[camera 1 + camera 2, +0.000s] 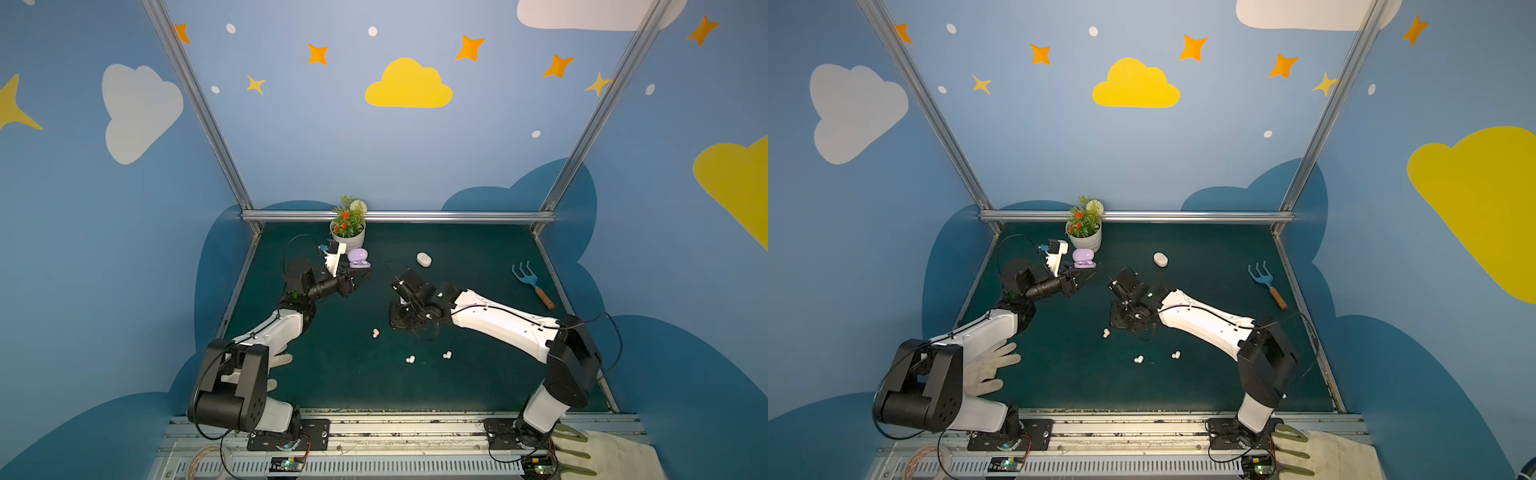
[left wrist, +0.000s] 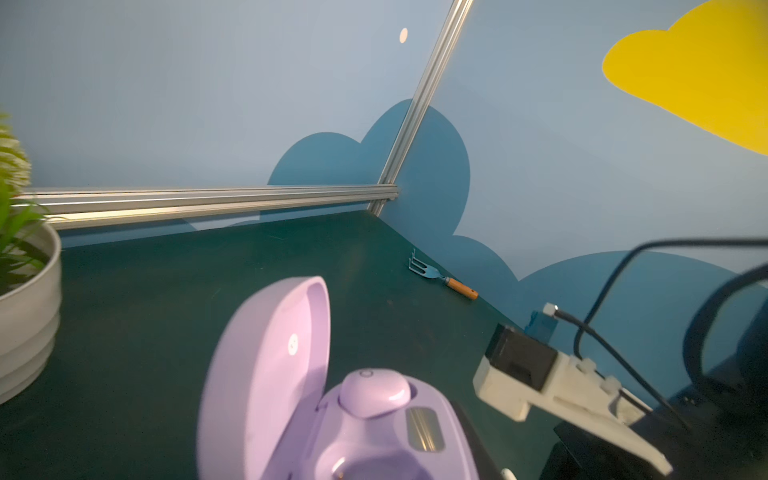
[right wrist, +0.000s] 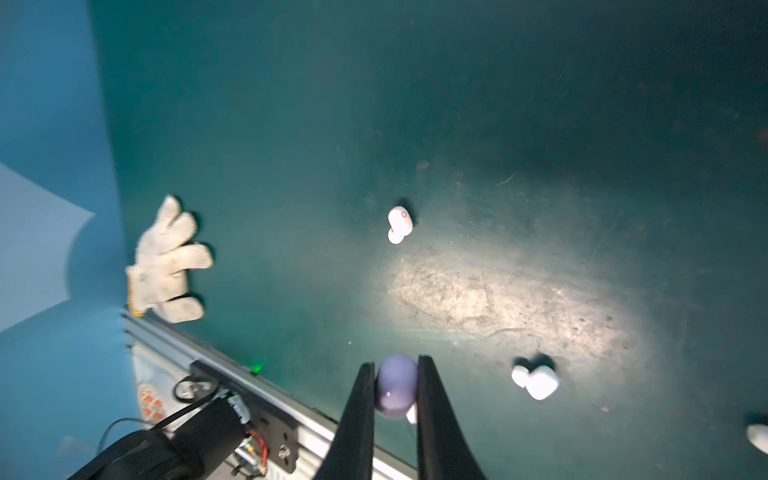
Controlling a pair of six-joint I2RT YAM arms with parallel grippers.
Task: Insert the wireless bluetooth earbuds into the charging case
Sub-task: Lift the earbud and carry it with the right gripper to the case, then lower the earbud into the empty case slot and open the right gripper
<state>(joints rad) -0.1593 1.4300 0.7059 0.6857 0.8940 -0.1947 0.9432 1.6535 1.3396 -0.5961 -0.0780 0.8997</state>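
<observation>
Right fingers (image 3: 357,415) pinching earbud (image 3: 397,384), scuffed green mat (image 3: 498,124)

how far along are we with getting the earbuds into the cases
Done: one lilac bud sits in the open lilac case, which the left gripper grips. In hand: the right gripper pinches a second lilac bud. Left: at least three pale buds lie loose on the mat, and the white case is shut.

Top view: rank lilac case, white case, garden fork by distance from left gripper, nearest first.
From the left gripper:
1. lilac case: open, right at its fingertips, left rear.
2. white case: closed, mid rear.
3. garden fork: by the right edge.
</observation>
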